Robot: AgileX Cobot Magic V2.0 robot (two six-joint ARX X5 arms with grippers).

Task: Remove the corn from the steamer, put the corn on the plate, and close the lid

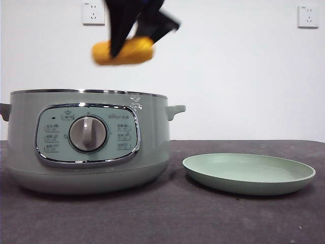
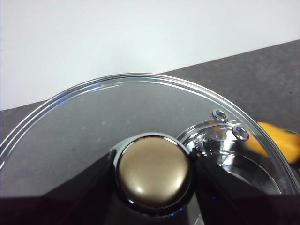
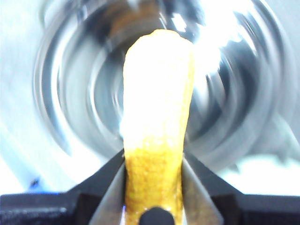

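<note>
My right gripper (image 1: 127, 44) is shut on the yellow-orange corn (image 1: 123, 52) and holds it in the air above the open steamer (image 1: 86, 140). The right wrist view shows the corn (image 3: 157, 136) between the jaws, with the steamer's shiny inside (image 3: 234, 93) blurred below. My left gripper (image 2: 153, 174) is shut on the lid's knob (image 2: 153, 172) and holds the glass lid (image 2: 93, 117) up, off the steamer; it is out of the front view. Through the lid the corn (image 2: 283, 143) shows. The pale green plate (image 1: 249, 174) lies empty on the table, right of the steamer.
The dark grey table (image 1: 167, 218) runs to a white wall with two sockets (image 1: 93, 12). The steamer's side handle (image 1: 175, 110) sticks out toward the plate.
</note>
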